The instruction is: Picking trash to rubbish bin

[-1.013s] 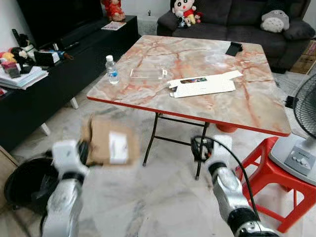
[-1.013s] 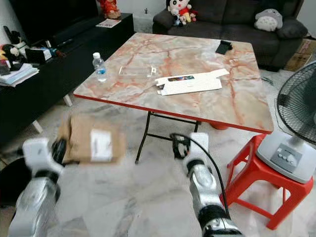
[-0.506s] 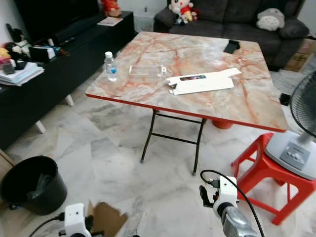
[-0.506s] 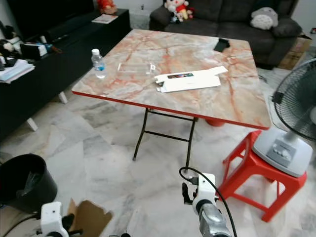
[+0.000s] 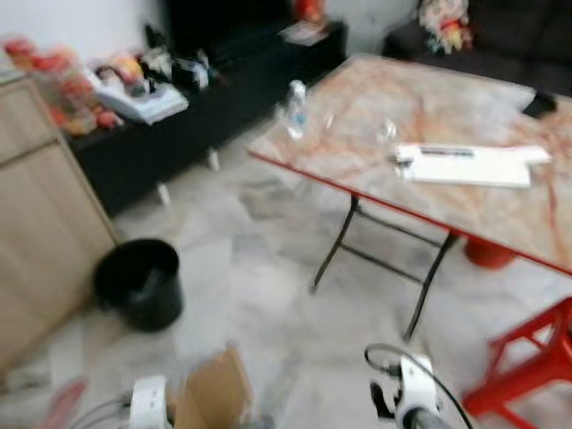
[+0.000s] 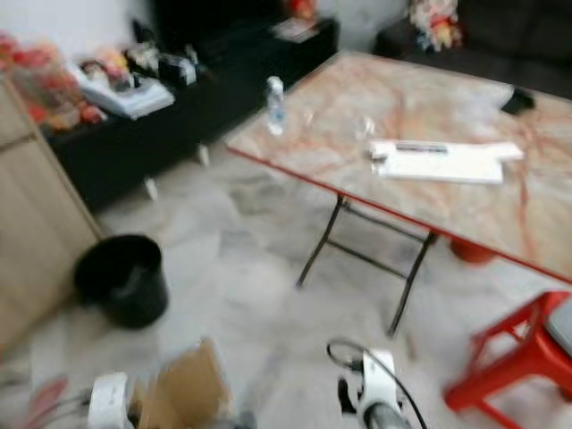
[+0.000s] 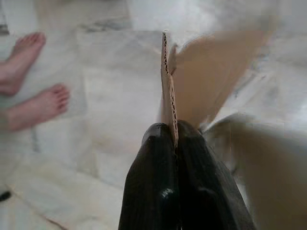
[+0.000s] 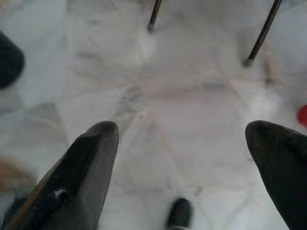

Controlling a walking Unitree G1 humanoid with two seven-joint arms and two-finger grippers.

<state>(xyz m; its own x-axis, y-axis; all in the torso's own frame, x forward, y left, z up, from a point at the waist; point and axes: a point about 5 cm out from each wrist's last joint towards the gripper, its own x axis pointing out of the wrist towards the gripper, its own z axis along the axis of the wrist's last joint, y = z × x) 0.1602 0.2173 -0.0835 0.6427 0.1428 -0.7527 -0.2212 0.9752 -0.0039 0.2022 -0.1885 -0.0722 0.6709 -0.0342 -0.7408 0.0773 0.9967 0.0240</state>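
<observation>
Between the two black fingers of our left gripper sits the edge of a flattened cardboard box, pinched tight so that the corrugated edge stands up from the fingertips and the brown flaps spread away beyond them. In the head views, which are blurred, this cardboard is held low at our left side. Ahead of that claw and further to the left stands the black rubbish bin on the marble floor, well apart from the cardboard, beside a pale wooden cabinet. Past the left fingers we also see a person's bare feet on the tiles. Our right gripper hangs low with its fingers spread wide and nothing between them, above bare floor near the table legs. Ahead of it stands the marble-topped table carrying a water bottle and a flat white box.
</observation>
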